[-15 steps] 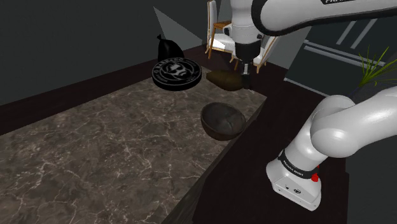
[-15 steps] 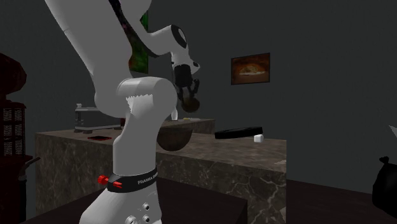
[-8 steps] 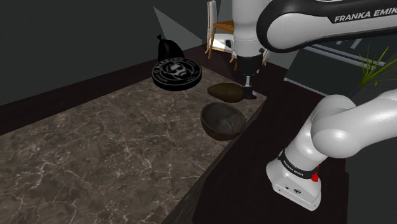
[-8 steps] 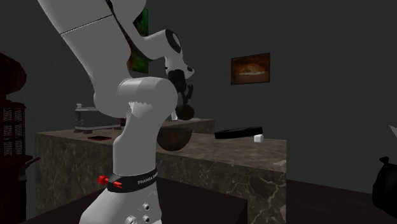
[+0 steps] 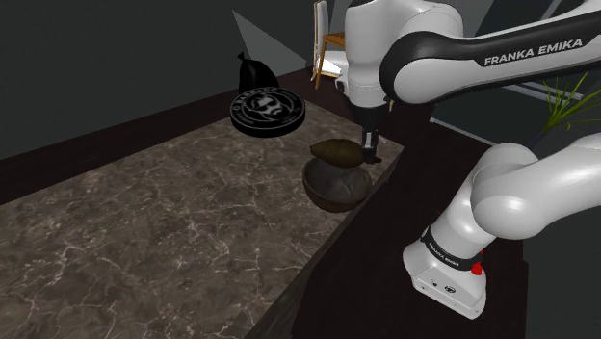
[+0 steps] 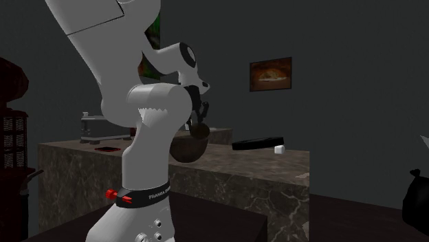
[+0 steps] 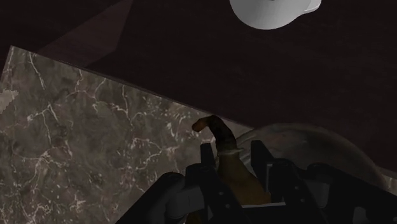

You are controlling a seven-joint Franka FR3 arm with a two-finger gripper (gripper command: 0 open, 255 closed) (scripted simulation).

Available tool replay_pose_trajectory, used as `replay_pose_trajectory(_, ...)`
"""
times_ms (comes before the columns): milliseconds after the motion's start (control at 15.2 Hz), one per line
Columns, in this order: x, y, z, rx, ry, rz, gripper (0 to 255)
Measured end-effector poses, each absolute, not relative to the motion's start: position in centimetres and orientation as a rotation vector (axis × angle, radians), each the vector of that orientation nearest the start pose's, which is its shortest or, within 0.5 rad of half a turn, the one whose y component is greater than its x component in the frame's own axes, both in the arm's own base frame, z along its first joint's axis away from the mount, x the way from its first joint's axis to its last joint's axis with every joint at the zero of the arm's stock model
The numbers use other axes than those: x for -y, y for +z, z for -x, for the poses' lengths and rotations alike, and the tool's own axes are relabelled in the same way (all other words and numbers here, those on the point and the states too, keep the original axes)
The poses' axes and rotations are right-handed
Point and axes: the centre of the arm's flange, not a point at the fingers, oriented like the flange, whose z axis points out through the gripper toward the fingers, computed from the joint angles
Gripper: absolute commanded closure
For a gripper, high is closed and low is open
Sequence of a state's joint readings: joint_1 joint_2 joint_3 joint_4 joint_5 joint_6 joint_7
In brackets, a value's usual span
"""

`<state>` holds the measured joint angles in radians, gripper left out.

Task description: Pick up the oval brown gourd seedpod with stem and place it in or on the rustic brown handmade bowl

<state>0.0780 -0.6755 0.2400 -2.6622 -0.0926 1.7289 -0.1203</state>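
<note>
Now the gripper [image 5: 370, 151] clasps the gourd seedpod [image 5: 336, 152] just over the bowl [image 5: 335, 195], seemingly not yet touching it; only lowering and release remain.

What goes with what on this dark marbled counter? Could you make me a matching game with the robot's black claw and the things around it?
Things:
1. oval brown gourd seedpod
2. dark brown round bowl
3. flat black round disc with a pale emblem
4. black two-finger gripper

States:
A. lying flat on the marbled countertop, apart from the bowl
B. held just over the bowl
C. shut on the gourd's stem end
D. standing by the countertop's edge, under the gourd

Pairs: 1-B, 2-D, 3-A, 4-C
</note>
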Motion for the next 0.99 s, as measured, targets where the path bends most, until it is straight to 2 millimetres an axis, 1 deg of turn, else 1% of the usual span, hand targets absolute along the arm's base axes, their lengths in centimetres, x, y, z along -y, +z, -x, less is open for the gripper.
replay_pose_trajectory(198,-8.6,40.8,-29.9,0.659,0.435,3.304,255)
replay_pose_trajectory(594,-8.6,40.4,-29.8,0.659,0.434,3.304,255)
replay_pose_trajectory(660,-8.6,40.4,-29.8,0.659,0.434,3.304,0)
replay_pose_trajectory(990,-8.6,40.4,-29.8,0.659,0.434,3.305,0)
